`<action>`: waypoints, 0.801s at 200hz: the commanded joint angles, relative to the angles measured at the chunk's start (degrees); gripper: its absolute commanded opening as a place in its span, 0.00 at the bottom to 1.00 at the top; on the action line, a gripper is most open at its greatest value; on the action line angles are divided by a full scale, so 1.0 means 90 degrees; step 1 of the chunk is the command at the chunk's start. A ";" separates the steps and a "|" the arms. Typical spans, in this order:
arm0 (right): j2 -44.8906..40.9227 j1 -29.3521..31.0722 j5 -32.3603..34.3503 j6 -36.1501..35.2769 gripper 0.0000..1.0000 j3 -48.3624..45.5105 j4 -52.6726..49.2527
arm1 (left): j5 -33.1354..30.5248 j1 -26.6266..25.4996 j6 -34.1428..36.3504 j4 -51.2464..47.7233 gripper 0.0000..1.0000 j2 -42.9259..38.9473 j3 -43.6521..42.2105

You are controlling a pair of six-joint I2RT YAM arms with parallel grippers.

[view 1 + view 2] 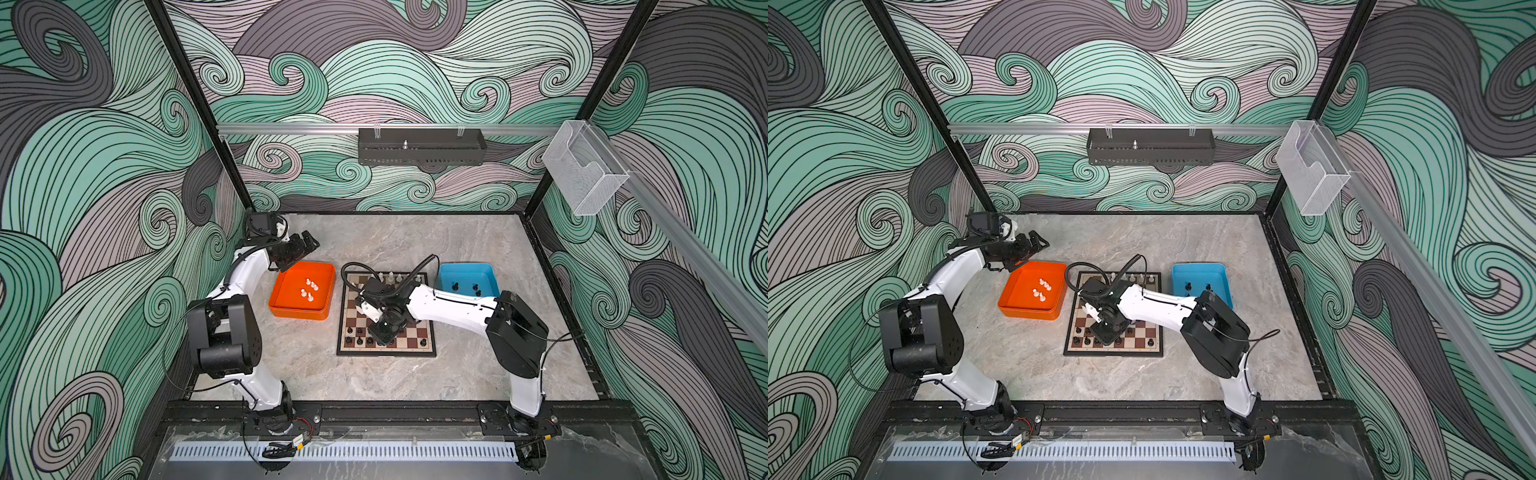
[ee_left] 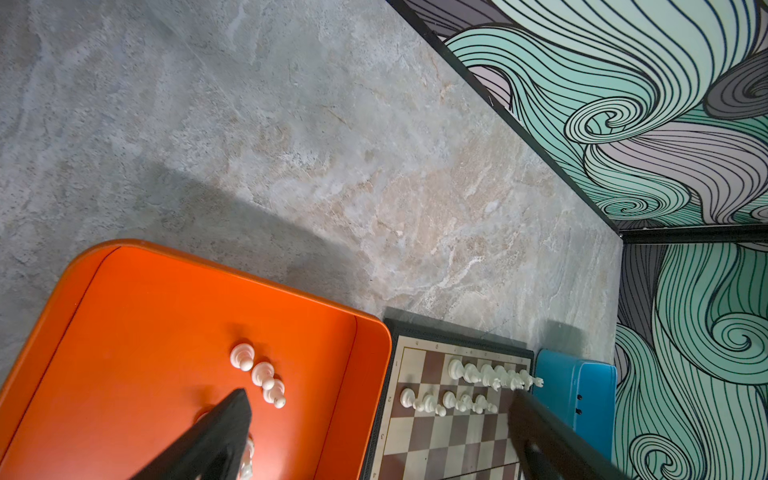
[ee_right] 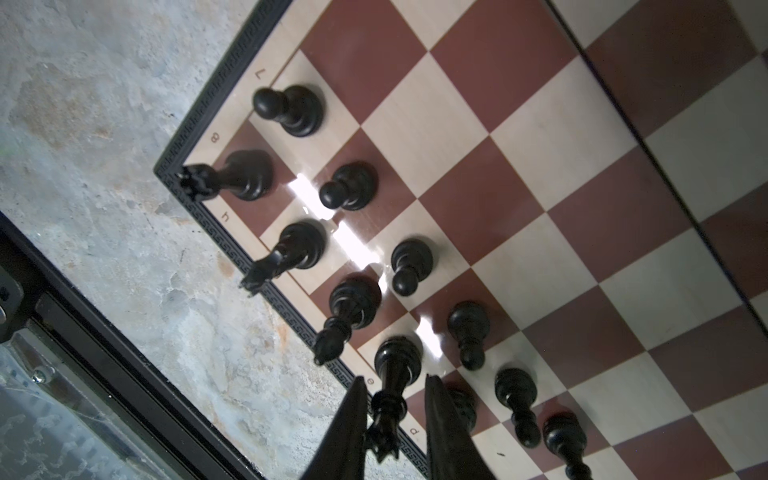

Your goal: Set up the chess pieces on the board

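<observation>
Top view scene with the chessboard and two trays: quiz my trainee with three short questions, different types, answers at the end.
1. True or false: the orange tray holds only black chessmen.
2. Whose fingers straddle a black piece on the board? A left gripper, B right gripper.
3. Fill in: the blue tray holds ___ pieces.
Key: 1 false; 2 B; 3 black.

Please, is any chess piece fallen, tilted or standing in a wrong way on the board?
Nothing stands out. The black pieces on the board stand upright, each within its square, and the white pieces stand upright in their rows. The spare white pawns stand inside the orange tray; nothing is spilled or tipped.
</observation>
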 commanded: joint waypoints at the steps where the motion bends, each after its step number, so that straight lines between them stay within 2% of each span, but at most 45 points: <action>1: -0.0158 0.0034 0.0128 0.0014 0.28 0.0174 -0.0143 | 0.0136 0.0047 -0.0044 0.0016 0.99 0.0070 0.0009; 75: -0.0128 0.0045 0.0209 0.0033 0.29 0.0210 -0.0178 | 0.0138 0.0047 -0.0040 0.0019 0.99 0.0075 0.0005; 160: -0.0104 0.0084 0.0345 0.0023 0.24 0.0239 -0.0248 | 0.0138 0.0047 -0.0040 0.0028 0.99 0.0073 -0.0014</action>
